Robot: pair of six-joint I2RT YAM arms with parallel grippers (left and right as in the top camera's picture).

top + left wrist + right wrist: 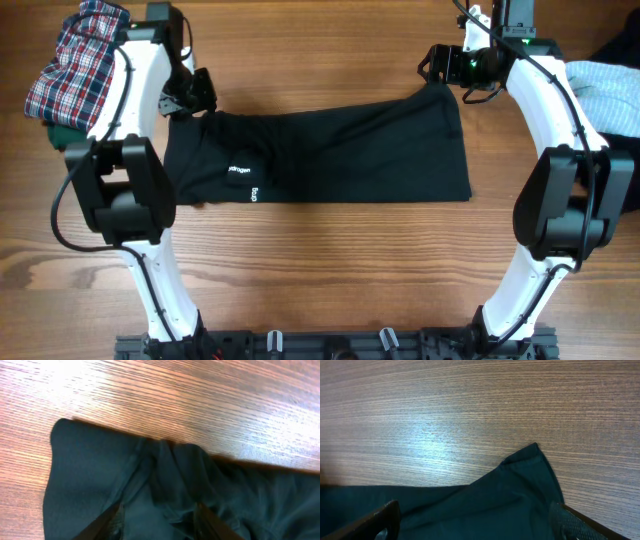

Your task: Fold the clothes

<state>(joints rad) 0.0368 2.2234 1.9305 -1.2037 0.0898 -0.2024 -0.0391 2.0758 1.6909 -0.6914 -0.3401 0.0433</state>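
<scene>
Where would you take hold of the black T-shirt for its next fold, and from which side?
Probably the two far corners of the black T-shirt, pinched from above over the far edge. It lies flat as a long band, and those corners, left and right, jut onto bare table, so a finger can slip under.

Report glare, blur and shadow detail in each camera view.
Overhead: even light, sharp, though the black T-shirt swallows fold detail. Left wrist: strong glare on the table at upper left, picture slightly soft. Right wrist: a glare patch on the table left of centre; the fingers look soft at the bottom edge.
</scene>
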